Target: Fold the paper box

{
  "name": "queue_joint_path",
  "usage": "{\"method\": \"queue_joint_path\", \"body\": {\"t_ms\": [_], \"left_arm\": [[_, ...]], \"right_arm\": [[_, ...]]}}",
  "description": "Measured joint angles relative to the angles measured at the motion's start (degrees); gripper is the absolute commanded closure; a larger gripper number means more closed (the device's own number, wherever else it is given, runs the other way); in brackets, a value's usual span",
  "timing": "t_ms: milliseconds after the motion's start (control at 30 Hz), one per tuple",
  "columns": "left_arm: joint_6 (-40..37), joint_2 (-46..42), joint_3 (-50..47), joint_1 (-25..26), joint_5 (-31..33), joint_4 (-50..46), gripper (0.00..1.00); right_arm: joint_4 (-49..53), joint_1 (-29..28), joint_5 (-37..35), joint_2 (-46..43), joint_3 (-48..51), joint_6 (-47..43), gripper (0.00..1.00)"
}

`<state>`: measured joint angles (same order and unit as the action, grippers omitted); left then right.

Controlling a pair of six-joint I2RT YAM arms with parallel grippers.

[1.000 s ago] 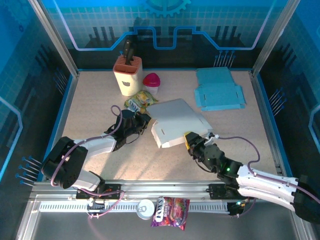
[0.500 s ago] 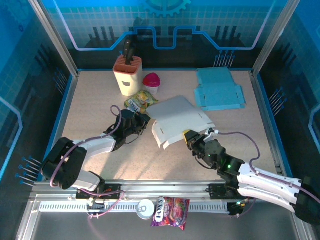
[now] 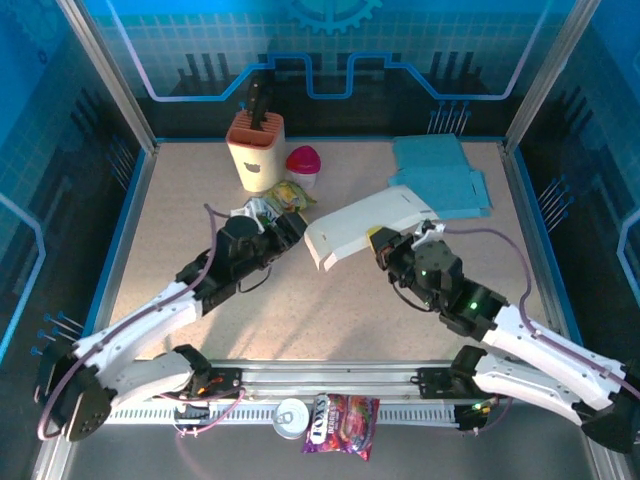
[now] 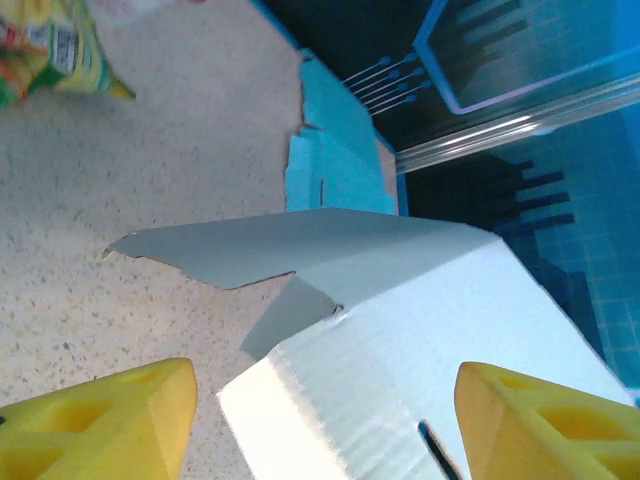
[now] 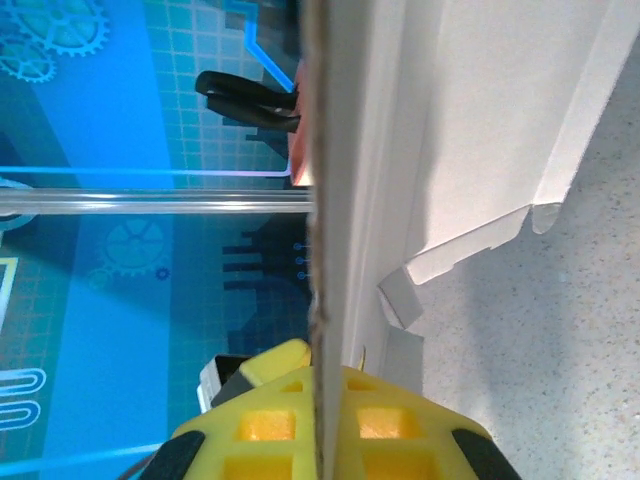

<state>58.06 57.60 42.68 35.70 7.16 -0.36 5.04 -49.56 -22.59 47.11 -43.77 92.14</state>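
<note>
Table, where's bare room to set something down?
Bare: near middle of the speckled table, in front of the white paper box; the left strip beside the cream knife block; right edge by the blue flat cardboard. Crowded around the yellow snack bag.

Right gripper (image 3: 381, 243), jaws closed, holds the paper box (image 3: 368, 222) tilted up.

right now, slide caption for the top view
Right gripper pinches the edge of the white paper box, left gripper open beside it.
</note>
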Motion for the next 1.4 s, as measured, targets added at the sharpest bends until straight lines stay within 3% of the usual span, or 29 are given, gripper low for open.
{"method": "queue_joint_path", "body": {"t_ms": [233,400,667,933,1100,1233,1400], "left_arm": [[-10.5,-5.1,4.0,5.2,4.9,-12.3,0.41],[-24.8,-6.8,5.2,14.3,9.4,-16.2,0.43],[-55.5,-13.1,-8.2,30.9,17.3,-2.8,0.32],[-74.7,1.9,-9.0,31.7,22.5,13.9,0.21],[-80.4,7.8,-6.9,30.3,24.3,21.4,0.22],[-82.2,8.8,-6.0,28.4,25.2,25.7,0.28],[-83.3,10.4,-4.8,27.4,25.2,27.3,0.51]], "right_arm": [[16.4,0.0,-0.3,0.2,-12.0,0.2,1.0],[25.5,2.5,-0.4,1.6,-18.1,1.0,1.0],[31.2,8.9,5.3,6.1,-20.4,2.1,1.0],[32.7,10.3,8.7,6.7,-20.4,3.4,1.0],[32.7,11.2,10.5,7.3,-20.4,4.0,1.0],[32.7,11.8,11.8,7.5,-20.4,4.5,1.0],[32.6,12.3,13.0,7.7,-20.4,4.9,1.0]]}}
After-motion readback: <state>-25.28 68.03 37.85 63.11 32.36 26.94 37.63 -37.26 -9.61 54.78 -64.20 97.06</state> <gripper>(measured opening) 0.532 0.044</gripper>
